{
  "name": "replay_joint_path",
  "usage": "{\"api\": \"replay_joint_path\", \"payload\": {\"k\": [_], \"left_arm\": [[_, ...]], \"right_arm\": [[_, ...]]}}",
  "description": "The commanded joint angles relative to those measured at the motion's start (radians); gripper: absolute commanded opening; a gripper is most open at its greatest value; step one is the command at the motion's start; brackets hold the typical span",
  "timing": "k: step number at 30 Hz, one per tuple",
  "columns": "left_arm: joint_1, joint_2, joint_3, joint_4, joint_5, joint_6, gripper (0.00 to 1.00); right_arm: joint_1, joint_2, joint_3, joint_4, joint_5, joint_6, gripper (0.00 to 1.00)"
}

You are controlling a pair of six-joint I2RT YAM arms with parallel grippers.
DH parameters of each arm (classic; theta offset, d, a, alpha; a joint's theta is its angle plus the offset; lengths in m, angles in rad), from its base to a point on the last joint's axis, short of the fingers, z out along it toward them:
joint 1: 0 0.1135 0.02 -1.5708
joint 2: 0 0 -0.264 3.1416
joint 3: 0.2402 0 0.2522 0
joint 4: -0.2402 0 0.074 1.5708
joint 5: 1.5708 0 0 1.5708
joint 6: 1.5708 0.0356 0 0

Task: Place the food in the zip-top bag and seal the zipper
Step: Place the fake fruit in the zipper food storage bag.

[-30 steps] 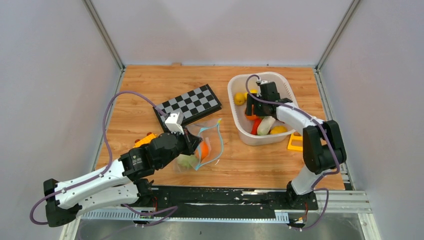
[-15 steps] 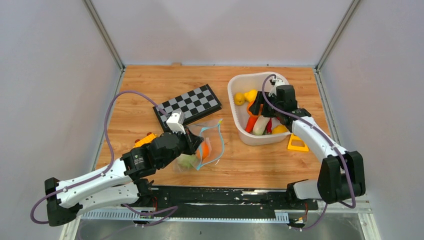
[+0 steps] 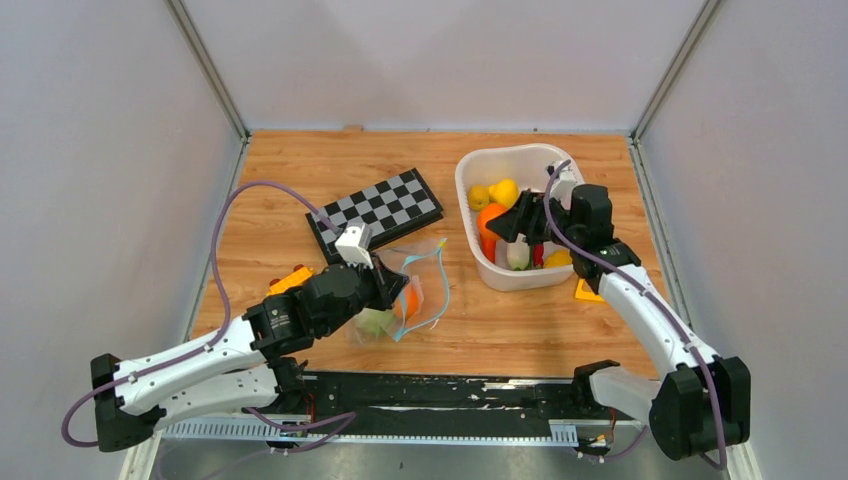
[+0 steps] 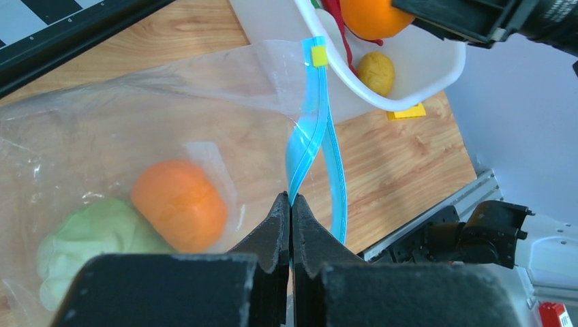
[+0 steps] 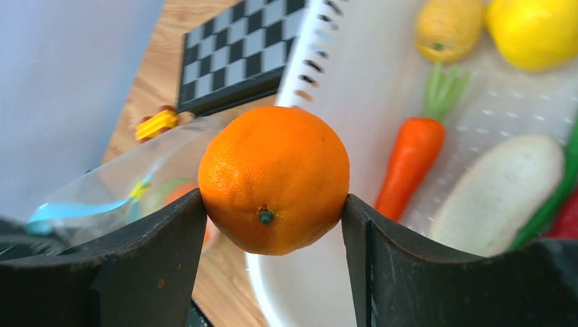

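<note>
Now right gripper [image 5: 273, 201] lifted above basket [image 3: 463, 190], clamping orange [image 5: 273, 170], left gripper [image 4: 291, 206] unmoved, pinching zipper [image 4: 310, 129].

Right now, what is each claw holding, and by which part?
The left claw pinches the blue zipper strip at the mouth of the bag. The right claw squeezes an orange across its middle.

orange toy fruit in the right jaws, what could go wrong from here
1. The round orange toy fruit is pinched only at its sides by the right jaws, so it may slip free.
2. The left jaws hold the clear plastic bag at one spot on its teal-blue zipper strip; the mouth looks narrow, so the fruit could catch there.
</note>
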Motion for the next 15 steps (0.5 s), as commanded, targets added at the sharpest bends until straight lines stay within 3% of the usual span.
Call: {"api": "replay_joint_path", "payload": {"k": [1, 9, 15], "left_arm": [[0.002, 0.01, 0.003, 0.04, -0.001, 0.0, 0.0], [0.001, 0.04, 0.01, 0.058, 0.013, 0.003, 0.0], [0.002, 0.037, 0.007, 0.06, 0.007, 0.001, 0.0]], "right_arm": [[0.001, -0.088, -0.022, 0.15, -0.227, 0.043, 0.6], [0.052, -0.143, -0.073, 0.182, -0.384, -0.012, 0.58], [0.194, -0.125, -0.021, 0.099, -0.457, -0.132, 0.58]]}}
